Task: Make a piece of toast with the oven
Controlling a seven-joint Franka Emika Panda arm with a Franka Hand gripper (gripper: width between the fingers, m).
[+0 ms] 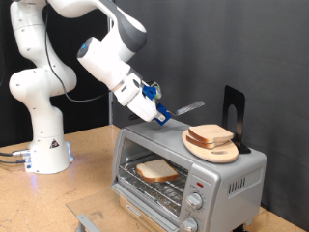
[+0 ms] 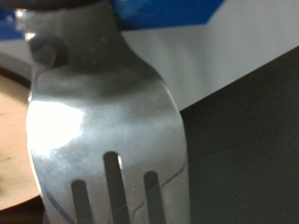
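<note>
The silver toaster oven (image 1: 230, 180) stands at the exterior view's lower right with its glass door (image 1: 145, 205) folded down. A pale slice of bread (image 1: 156, 171) lies on the wire rack inside. My gripper (image 1: 155, 107), with blue fingers, hovers above the oven's top, left of the plate, shut on a metal spatula (image 1: 189, 107) that points toward the exterior view's right. The spatula's slotted blade fills the wrist view. More bread (image 1: 210, 134) lies on a round wooden plate (image 1: 224, 154) on the oven's top.
A black upright stand (image 1: 232, 108) rises behind the plate on the oven. The arm's white base (image 1: 46, 155) stands on the wooden table at the exterior view's left. A black curtain backs the scene. Two knobs (image 1: 196, 202) sit on the oven's front.
</note>
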